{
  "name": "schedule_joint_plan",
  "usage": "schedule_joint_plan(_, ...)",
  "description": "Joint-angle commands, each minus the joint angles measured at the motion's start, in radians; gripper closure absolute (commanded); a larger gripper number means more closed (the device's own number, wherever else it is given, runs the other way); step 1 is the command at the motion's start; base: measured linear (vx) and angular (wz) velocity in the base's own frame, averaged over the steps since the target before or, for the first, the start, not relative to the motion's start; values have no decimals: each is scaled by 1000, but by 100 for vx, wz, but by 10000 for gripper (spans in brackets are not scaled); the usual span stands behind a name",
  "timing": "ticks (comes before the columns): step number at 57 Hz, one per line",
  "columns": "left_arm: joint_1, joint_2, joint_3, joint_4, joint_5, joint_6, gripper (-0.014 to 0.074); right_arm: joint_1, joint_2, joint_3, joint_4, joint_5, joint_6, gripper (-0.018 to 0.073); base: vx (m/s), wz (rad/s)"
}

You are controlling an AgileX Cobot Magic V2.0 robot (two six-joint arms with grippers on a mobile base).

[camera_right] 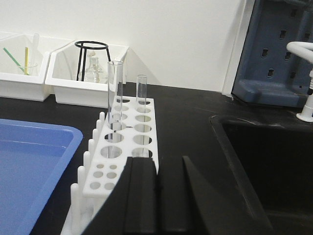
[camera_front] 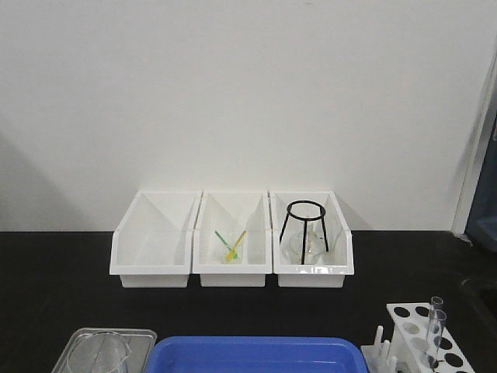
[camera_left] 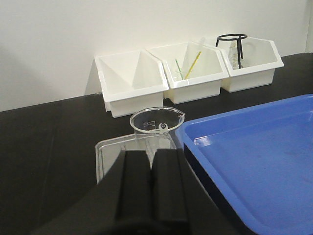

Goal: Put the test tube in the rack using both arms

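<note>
The white rack (camera_right: 131, 128) stands on the black bench right of the blue tray, with upright pegs along its left side. Two clear test tubes stand upright in its holes: a taller-looking near one (camera_right: 115, 93) and a farther one (camera_right: 142, 90). In the front view the rack (camera_front: 409, 336) and the tubes (camera_front: 439, 326) are at the bottom right. My right gripper (camera_right: 157, 159) is shut and empty, just in front of the rack's near end. My left gripper (camera_left: 151, 152) is shut and empty, in front of a clear beaker (camera_left: 156, 126). Neither arm shows in the front view.
The beaker stands on a silver-grey shallow tray (camera_left: 110, 156) at the front left. A blue tray (camera_front: 256, 356) lies front centre. Three white bins (camera_front: 231, 264) line the wall; one holds a black wire stand (camera_front: 307, 221). A black sink (camera_right: 264, 166) drops right of the rack.
</note>
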Motion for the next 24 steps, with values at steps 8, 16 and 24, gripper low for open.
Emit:
schedule_joint_plan(8, -1, -5, -21, -10, -79, -2, 603, -7, -10, 18, -4, -81, -9, 570, 0, 0)
schedule_joint_plan(16, -1, -5, -21, -10, -79, -2, 603, -5, -10, 18, -4, -81, -9, 570, 0, 0)
schedule_joint_plan(24, -1, -5, -21, -10, -79, -2, 603, -5, -10, 18, -4, -81, -9, 570, 0, 0)
